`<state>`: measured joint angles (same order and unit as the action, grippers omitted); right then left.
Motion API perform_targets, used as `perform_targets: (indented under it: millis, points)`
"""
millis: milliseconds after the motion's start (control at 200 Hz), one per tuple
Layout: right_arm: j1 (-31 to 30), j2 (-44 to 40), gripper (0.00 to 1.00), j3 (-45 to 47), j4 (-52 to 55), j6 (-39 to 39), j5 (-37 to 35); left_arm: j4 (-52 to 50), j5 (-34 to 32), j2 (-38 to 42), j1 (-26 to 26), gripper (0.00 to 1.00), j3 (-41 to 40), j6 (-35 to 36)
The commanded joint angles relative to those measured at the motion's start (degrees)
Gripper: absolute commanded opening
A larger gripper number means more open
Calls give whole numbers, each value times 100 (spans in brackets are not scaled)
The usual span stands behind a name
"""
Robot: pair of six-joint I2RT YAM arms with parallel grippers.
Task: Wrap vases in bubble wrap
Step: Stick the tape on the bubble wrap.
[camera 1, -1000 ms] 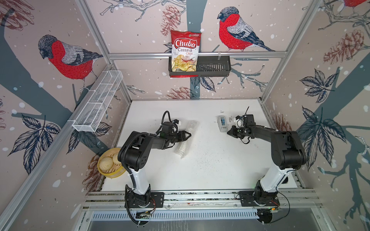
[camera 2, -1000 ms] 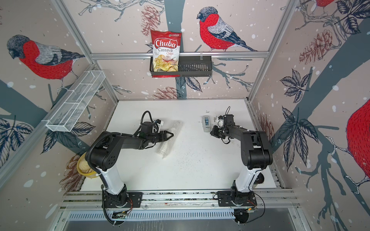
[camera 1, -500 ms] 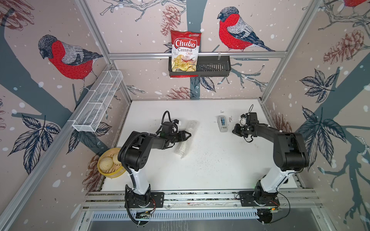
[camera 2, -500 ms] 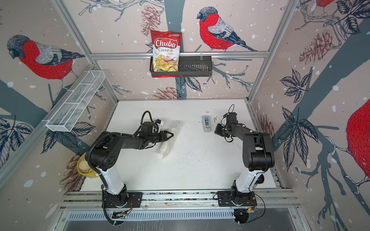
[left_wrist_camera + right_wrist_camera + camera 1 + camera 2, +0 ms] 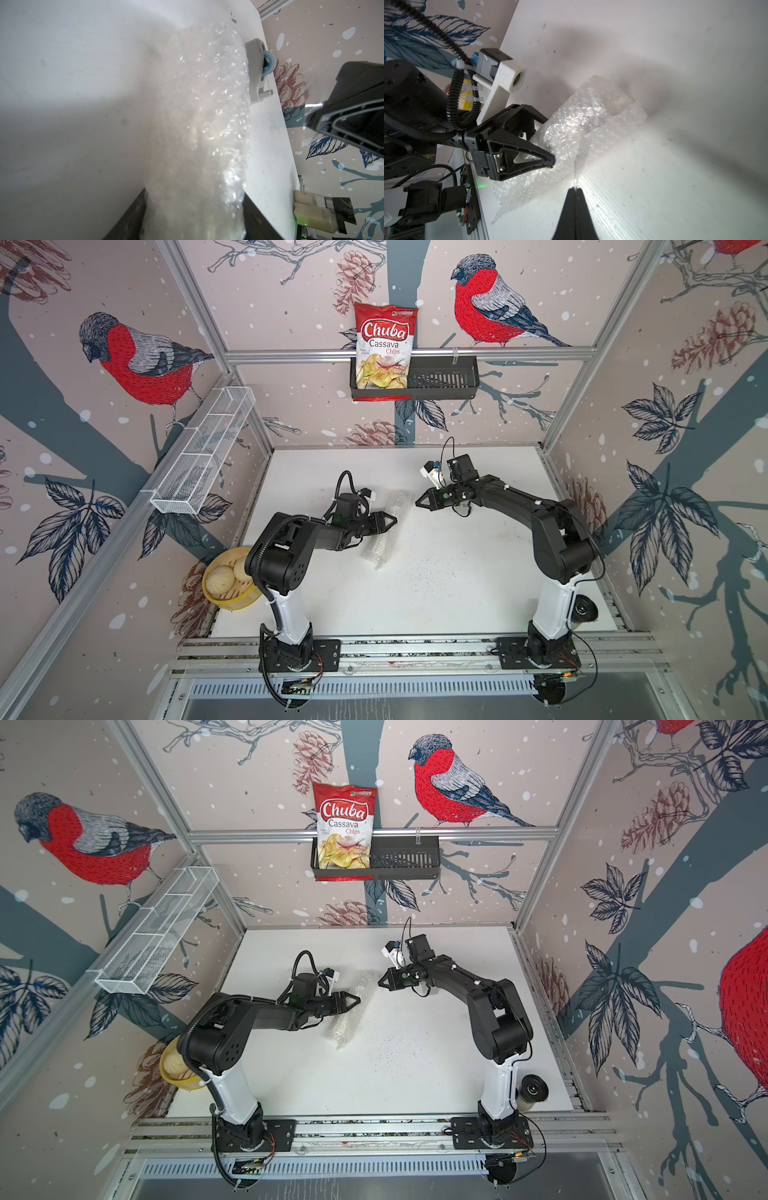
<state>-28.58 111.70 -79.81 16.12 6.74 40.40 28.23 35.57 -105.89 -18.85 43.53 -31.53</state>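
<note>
the bubble wrap (image 5: 380, 543) lies rolled up near the middle of the white table (image 5: 457, 593). the left gripper (image 5: 392, 520) is squeezed tight on the roll's middle. the right gripper (image 5: 417, 502) is pinched together near the roll's far end, not touching it. in the right wrist view a thin clear strip (image 5: 580, 158) runs from its tip toward the wrap. looks like tape, prob for sticking the roll shut.

to do this bit well, the left arm should hold the roll tight so it can't pop open. the right arm should pull the strip flat, lay it over the loose edge, press down, then let go. go slow, bc tape curls and sticks to itself.

hard to see: no vase shows thru the wrap, so can't tell if one is inside. the loose edge is hard to find. the tape dispenser (image 5: 255, 70) shows in the left wrist view, partly behind the roll. the right arm mostly hides it in the top views.
</note>
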Motion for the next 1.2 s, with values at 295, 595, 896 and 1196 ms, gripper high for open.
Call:
perform_targets:
  millis: [295, 595, 896, 1196]
  points:
    - [-367, 536, 0, -567, 635, -473, 421, -852, -358, -73, 12, 13, -37, 145]
    - [-394, 844, 0, -978, 726, -467, 504, -862, -367, -84, 9, 13, -29, 147]
    - [-350, 1216, 0, -1204, 887, -534, 457, -872, -375, -64, 11, 13, -29, 156]
    - [-249, 1423, 0, -1194, 666, -405, 410, -872, -376, -55, 11, 13, -29, 156]
